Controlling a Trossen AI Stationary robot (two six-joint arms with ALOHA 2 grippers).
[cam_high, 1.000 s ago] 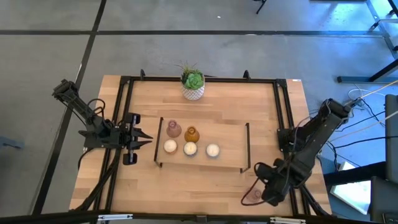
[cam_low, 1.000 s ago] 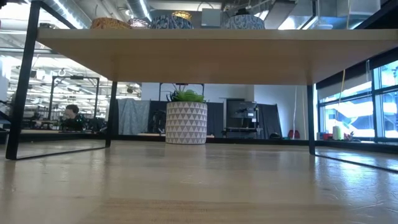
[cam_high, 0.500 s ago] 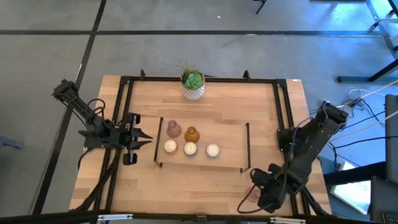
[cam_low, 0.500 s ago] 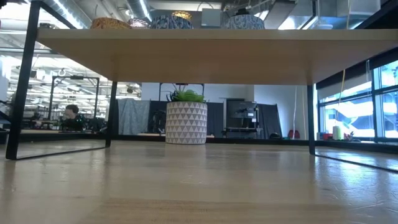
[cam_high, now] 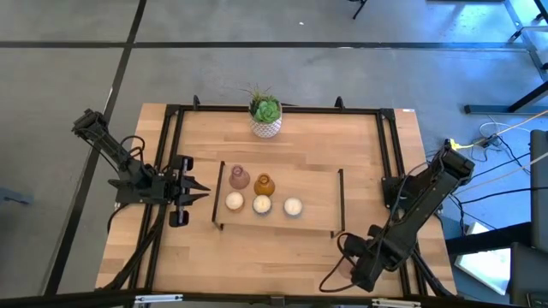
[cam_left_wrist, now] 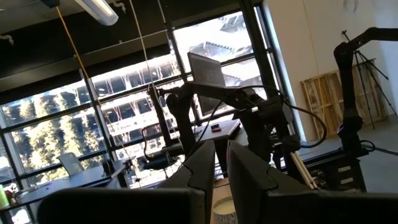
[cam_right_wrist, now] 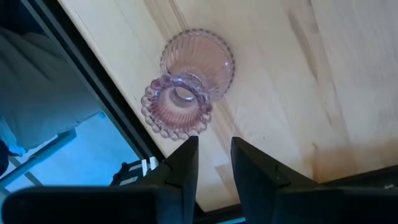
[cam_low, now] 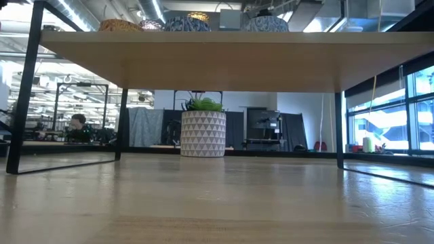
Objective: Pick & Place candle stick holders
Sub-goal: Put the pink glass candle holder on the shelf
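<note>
A dusty-pink ribbed candle stick holder [cam_right_wrist: 186,87] stands upright on the table by the near right corner, next to the black frame rail. My right gripper [cam_right_wrist: 214,146] hangs just above it, pointing down, its fingers a little open with nothing between them and not touching the holder. The arm hides part of this holder in the high view, where my right gripper [cam_high: 358,272] is at the near right. Another pink holder [cam_high: 239,178], an amber one [cam_high: 264,184] and three cream candles in patterned cups stand on the small shelf [cam_high: 317,210]. My left gripper [cam_high: 204,193] waits shut, left of the shelf.
A white patterned pot with a green plant [cam_high: 266,115] stands at the far middle of the table. Black frame rails [cam_high: 396,154] run along the table's sides. The shelf's board [cam_low: 203,57] spans the low view on thin black legs, with bare wood under and in front of it.
My right gripper has gone toward the table's near edge and a little left and down, coming over the pink holder on the table, which the arm now partly covers in the high view. Its finger gap is unchanged. The holders on the shelf have stayed put.
</note>
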